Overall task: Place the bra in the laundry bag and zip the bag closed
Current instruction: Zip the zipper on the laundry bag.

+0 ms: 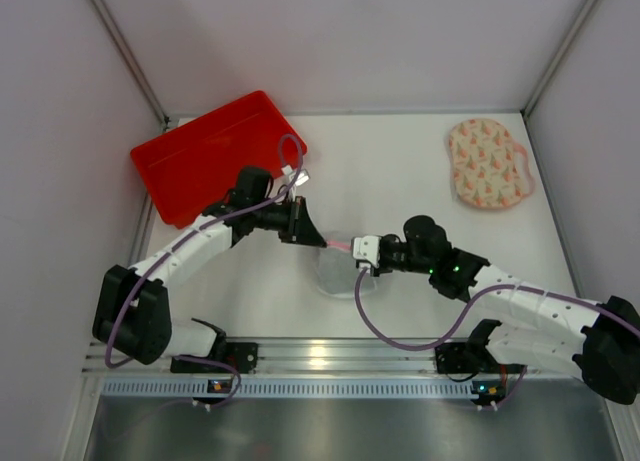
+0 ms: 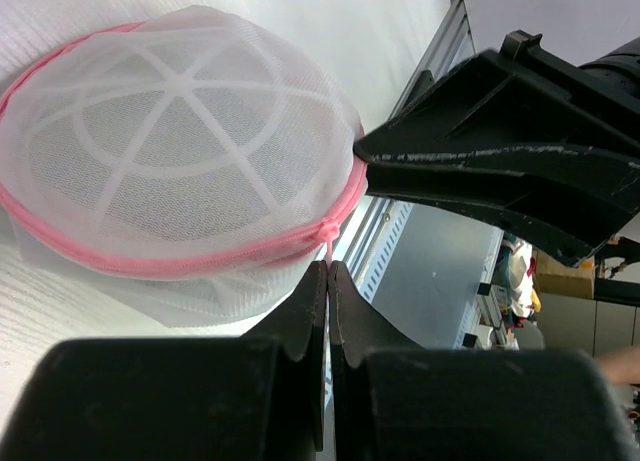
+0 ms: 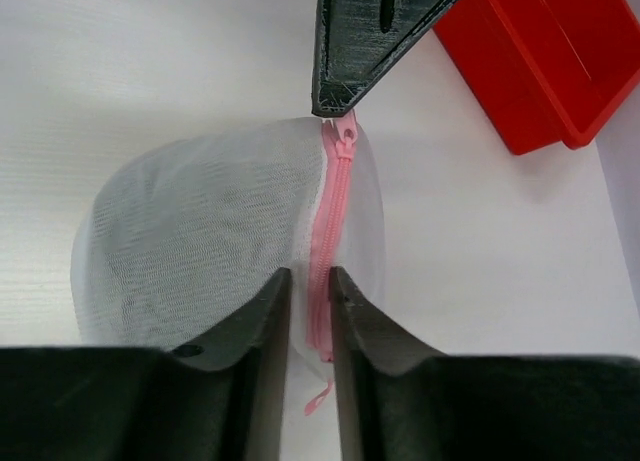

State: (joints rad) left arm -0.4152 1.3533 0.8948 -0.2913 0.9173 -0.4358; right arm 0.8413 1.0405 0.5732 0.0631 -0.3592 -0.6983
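Observation:
The laundry bag (image 1: 335, 273) is a round white mesh pouch with a pink zip, lying between my two grippers. My left gripper (image 1: 318, 239) is shut on the pink zip pull (image 2: 330, 243) at the bag's rim (image 2: 180, 161). In the right wrist view the zip slider (image 3: 346, 133) sits at the left fingertip (image 3: 338, 81). My right gripper (image 3: 310, 279) is slightly open, with the zip (image 3: 328, 241) between its fingers. It shows in the top view (image 1: 356, 253) too. The zip teeth look joined between the grippers. No black bra shows in any view.
A red tray (image 1: 215, 151) lies at the back left, and shows in the right wrist view (image 3: 545, 51). A peach oval patterned fabric piece with pink trim (image 1: 487, 162) lies at the back right. The metal rail (image 1: 330, 356) runs along the near table edge.

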